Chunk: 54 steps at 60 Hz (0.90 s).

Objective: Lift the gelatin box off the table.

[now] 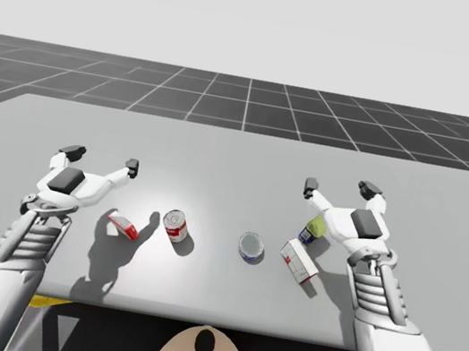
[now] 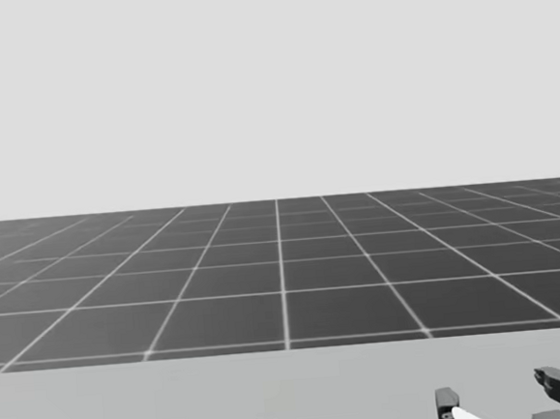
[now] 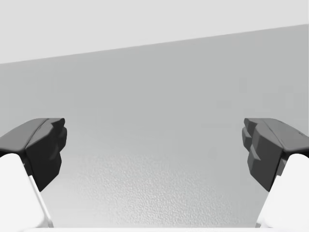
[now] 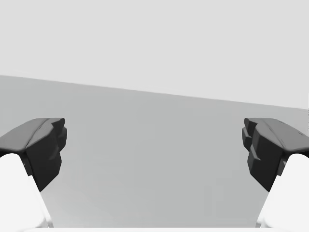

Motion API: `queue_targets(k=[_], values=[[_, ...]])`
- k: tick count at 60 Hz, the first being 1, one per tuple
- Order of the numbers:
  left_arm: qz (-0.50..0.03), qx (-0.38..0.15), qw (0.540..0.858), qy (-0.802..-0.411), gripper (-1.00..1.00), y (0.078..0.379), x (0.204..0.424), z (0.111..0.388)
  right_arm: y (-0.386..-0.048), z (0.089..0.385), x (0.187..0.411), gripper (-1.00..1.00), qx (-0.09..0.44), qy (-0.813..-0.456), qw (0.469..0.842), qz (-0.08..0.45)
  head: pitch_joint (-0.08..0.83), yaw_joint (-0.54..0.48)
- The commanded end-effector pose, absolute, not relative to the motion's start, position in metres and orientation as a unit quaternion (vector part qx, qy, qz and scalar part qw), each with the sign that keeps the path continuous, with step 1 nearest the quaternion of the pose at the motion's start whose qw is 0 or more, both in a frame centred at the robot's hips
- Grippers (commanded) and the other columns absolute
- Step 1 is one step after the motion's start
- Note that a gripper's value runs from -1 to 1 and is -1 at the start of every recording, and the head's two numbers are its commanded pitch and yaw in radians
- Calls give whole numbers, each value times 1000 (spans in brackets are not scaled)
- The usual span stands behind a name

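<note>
Gelatin box [image 1: 123, 226] flat, long axis far-left to near-right; left gripper [image 1: 102, 158], right gripper [image 1: 338, 188] splayed.

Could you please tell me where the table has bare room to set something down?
The far half of the table, beyond left claw and right claw, is bare, as is the strip between them. The near row is crowded: small red box, red can, blue can, larger red-white box, yellow-green thing.
</note>
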State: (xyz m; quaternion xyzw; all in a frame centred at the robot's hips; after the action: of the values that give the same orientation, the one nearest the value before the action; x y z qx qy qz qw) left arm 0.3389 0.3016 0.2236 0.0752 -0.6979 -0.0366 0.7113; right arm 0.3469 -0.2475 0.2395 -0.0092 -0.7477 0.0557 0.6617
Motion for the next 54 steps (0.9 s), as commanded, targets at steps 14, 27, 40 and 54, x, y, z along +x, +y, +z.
queue_targets(k=[14,27,40,54], values=[[-36,78,714,-695,-1000,301,339,222,-250,243,346,-1000,-8,-751,660,39,119,0],[-40,79,717,-692,-1000,301,341,221,-249,243,345,-1000,-27,-753,656,39,305,42],[-40,81,719,-689,-1000,302,342,219,-249,243,345,-1000,-32,-753,656,42,473,163],[-40,81,721,-688,-1000,302,343,218,-246,240,345,-1000,-33,-748,661,50,601,319]])
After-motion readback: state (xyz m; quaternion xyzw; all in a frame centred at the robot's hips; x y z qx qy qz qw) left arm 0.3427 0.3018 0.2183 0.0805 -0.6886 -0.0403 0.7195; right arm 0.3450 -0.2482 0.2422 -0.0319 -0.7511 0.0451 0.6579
